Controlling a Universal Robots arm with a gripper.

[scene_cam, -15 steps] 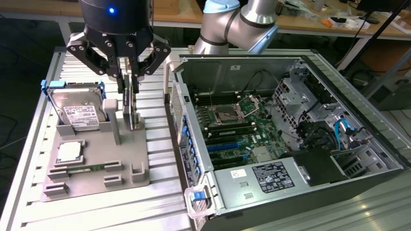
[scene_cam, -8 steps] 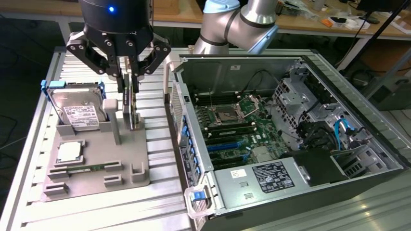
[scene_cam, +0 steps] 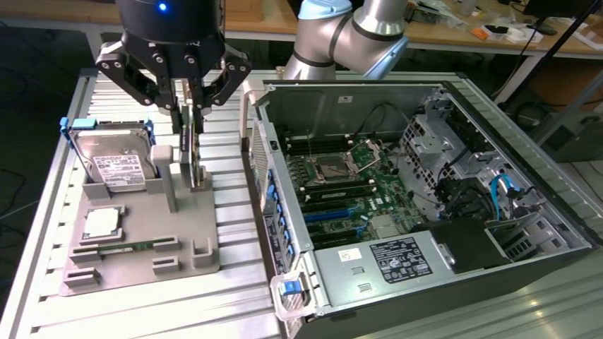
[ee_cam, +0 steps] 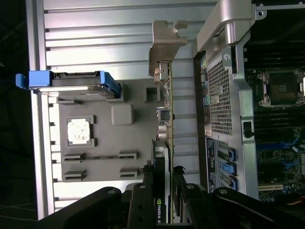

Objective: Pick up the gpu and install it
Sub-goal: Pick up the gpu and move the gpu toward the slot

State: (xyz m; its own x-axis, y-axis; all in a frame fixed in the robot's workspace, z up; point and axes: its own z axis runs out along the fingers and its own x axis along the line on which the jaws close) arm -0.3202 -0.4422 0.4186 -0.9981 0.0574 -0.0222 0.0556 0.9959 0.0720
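Note:
The gpu (scene_cam: 194, 152) is a thin dark card standing on edge over the grey fixture (scene_cam: 141, 240), its lower edge at the fixture's upright slot posts. My gripper (scene_cam: 191, 113) comes down from above with a finger on each flat side of the card, shut on it. In the wrist view the gpu (ee_cam: 165, 119) runs away from the gripper (ee_cam: 163, 191), and its silvery bracket (ee_cam: 164, 47) is at the far end. I cannot tell whether the card is lifted free of the slot.
On the fixture sit a silver hard drive in a blue frame (scene_cam: 113, 159), a CPU (scene_cam: 102, 222) and a green RAM stick (scene_cam: 132, 247). The open computer case (scene_cam: 282, 127) lies at the exterior view's right, showing its motherboard with blue slots (scene_cam: 330, 215).

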